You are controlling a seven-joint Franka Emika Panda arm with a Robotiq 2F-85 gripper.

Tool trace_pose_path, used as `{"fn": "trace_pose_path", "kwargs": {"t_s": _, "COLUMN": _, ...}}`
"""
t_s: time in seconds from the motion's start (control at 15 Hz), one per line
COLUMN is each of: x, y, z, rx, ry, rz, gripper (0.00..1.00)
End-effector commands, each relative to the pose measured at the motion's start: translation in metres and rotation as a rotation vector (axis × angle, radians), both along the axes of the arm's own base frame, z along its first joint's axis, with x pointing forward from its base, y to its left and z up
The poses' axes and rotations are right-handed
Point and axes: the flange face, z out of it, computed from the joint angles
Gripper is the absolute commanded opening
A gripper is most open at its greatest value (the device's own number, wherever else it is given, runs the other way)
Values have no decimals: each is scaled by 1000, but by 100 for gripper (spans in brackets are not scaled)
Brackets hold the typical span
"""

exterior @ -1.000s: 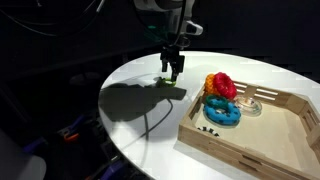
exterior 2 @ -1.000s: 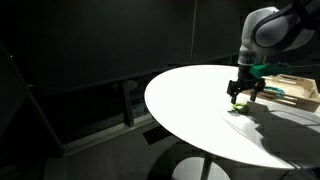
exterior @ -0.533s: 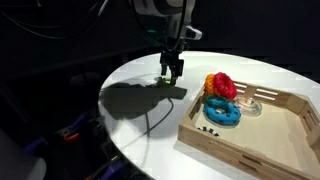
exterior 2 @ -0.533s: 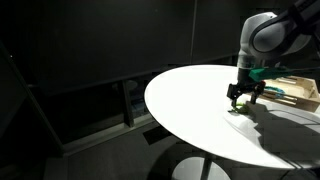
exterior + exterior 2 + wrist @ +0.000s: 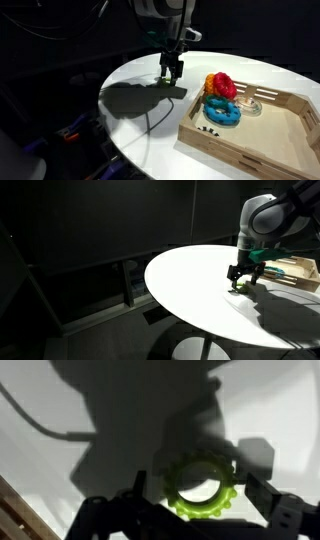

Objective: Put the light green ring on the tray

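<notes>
The light green ring point(image 5: 200, 487) lies flat on the white round table point(image 5: 140, 110), between my gripper's point(image 5: 200, 490) two open fingers in the wrist view. The left finger point(image 5: 138, 488) and right finger point(image 5: 264, 492) stand on either side of it, with small gaps. In both exterior views the gripper point(image 5: 172, 74) point(image 5: 243, 279) points straight down over the ring point(image 5: 237, 288), low at the table. The wooden tray point(image 5: 232, 141) point(image 5: 301, 273) sits apart from it on the table.
The tray holds a blue ring point(image 5: 222, 113), red and orange rings point(image 5: 220, 85) and a clear ring point(image 5: 251, 105). A wooden edge point(image 5: 12, 510) shows at the wrist view's lower left. The table edge is near, with dark surroundings beyond it.
The arm has sunk very slightly toward the table over the ring. The ring has not moved and the fingers are still apart.
</notes>
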Motion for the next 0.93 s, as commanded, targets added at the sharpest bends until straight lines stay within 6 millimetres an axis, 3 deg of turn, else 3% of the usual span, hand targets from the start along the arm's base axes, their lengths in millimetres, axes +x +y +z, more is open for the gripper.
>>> {"fn": "trace_pose_path", "kwargs": {"t_s": 0.0, "x": 6, "y": -2, "z": -1, "rx": -18, "ry": -7, "rz": -3, "gripper": 100}}
{"fn": "trace_pose_path", "kwargs": {"t_s": 0.27, "x": 6, "y": -2, "z": -5, "rx": -20, "ry": 1, "rz": -6, "gripper": 100}}
{"fn": "trace_pose_path", "kwargs": {"t_s": 0.33, "x": 6, "y": -3, "z": -6, "rx": -20, "ry": 1, "rz": -7, "gripper": 95}}
{"fn": "trace_pose_path", "kwargs": {"t_s": 0.4, "x": 6, "y": -3, "z": -6, "rx": -20, "ry": 0, "rz": -7, "gripper": 77}}
{"fn": "trace_pose_path", "kwargs": {"t_s": 0.53, "x": 6, "y": -3, "z": -3, "rx": -19, "ry": -4, "rz": -8, "gripper": 68}}
{"fn": "trace_pose_path", "kwargs": {"t_s": 0.67, "x": 7, "y": -3, "z": 6, "rx": -15, "ry": -19, "rz": -7, "gripper": 52}}
{"fn": "trace_pose_path", "kwargs": {"t_s": 0.87, "x": 11, "y": -3, "z": 24, "rx": -5, "ry": -44, "rz": -12, "gripper": 48}}
